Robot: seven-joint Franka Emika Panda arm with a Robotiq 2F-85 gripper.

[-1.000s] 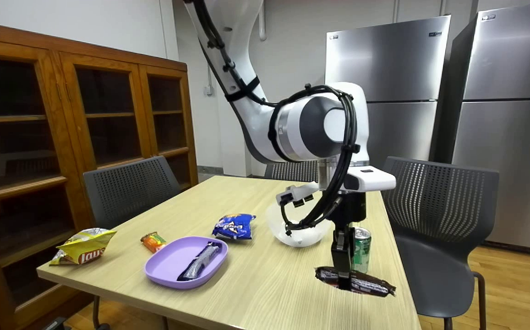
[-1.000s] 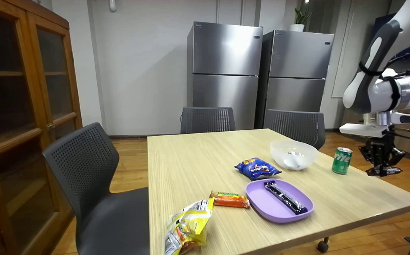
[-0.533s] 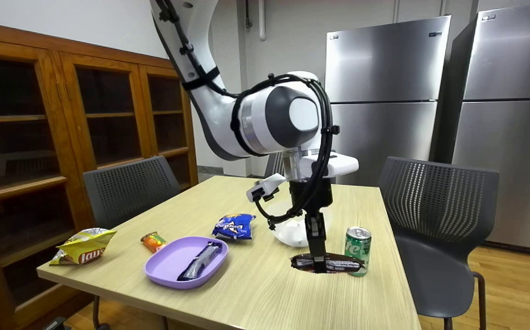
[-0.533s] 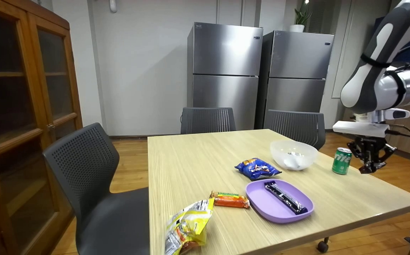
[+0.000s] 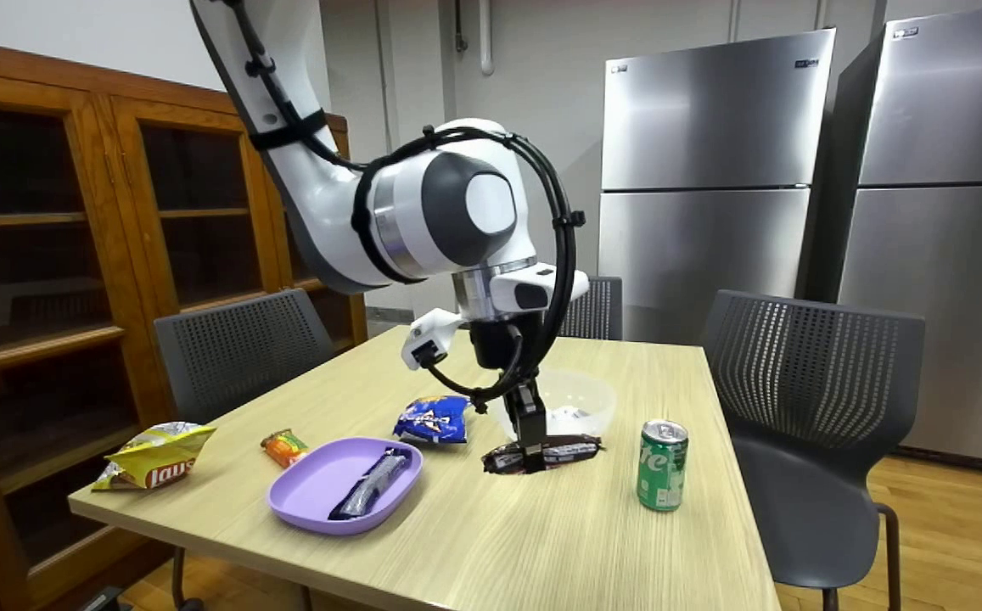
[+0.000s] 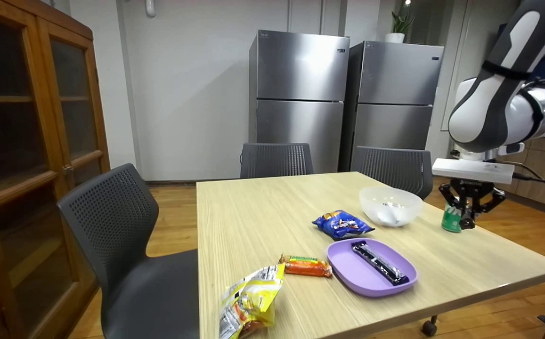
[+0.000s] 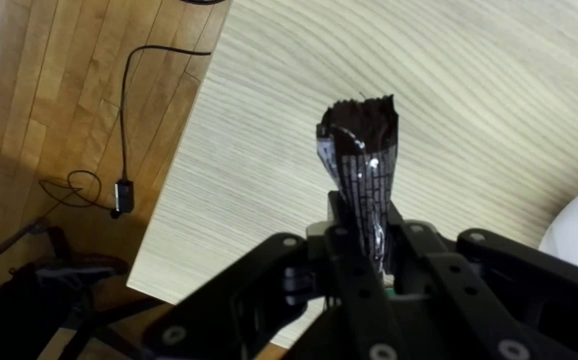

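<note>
Moved the dark snack bar (image 5: 573,448) along since a second ago: in an exterior view, from in front of the green can (image 5: 662,467) to in front of the cloudy bowl (image 5: 599,403). Squeezing it near the middle with the gripper (image 5: 533,456), and holding it up over the wooden table (image 7: 259,165). Can see a blue bag (image 5: 433,419) near the purple plate (image 5: 312,479), with another bar (image 5: 370,484) lying in that plate. Can also see an orange snack (image 5: 284,447) just beside the plate and a yellow bag (image 5: 158,456) farther off.

dark wrapped bar (image 7: 366,182), glossy, pinched mid-length, held aloft
</note>
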